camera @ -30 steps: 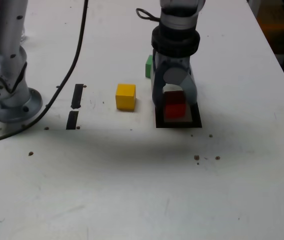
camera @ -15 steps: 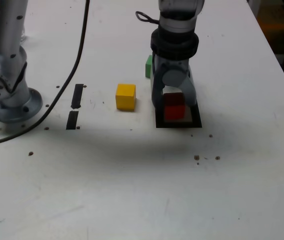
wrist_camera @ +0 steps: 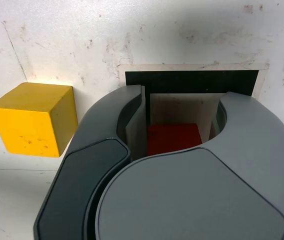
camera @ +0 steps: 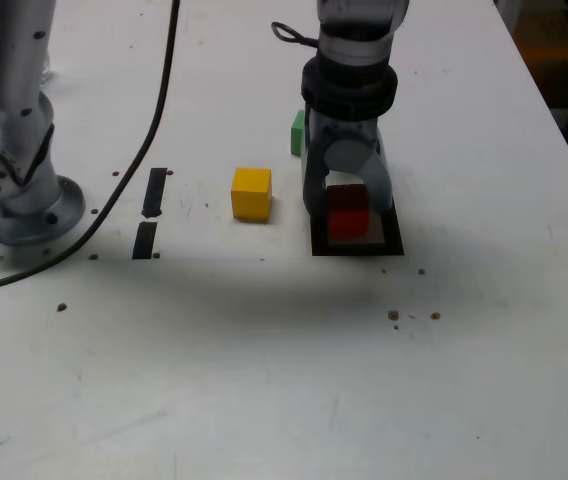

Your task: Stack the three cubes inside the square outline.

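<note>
My gripper stands upright over the square outline, shut on the red cube, which sits low inside the black tape frame. In the wrist view the red cube shows between the two grey fingers, with the square outline just beyond it. The yellow cube rests on the table at the exterior view's left of the gripper, close beside the jaw in the wrist view. The green cube is partly hidden behind the gripper.
The arm's base stands at the exterior view's left, with a black cable running past it. Two short black tape strips lie left of the yellow cube. Small dark specks dot the white table.
The gripper has shifted very slightly over the outline with the red cube still in it. The yellow and green cubes have not moved.
</note>
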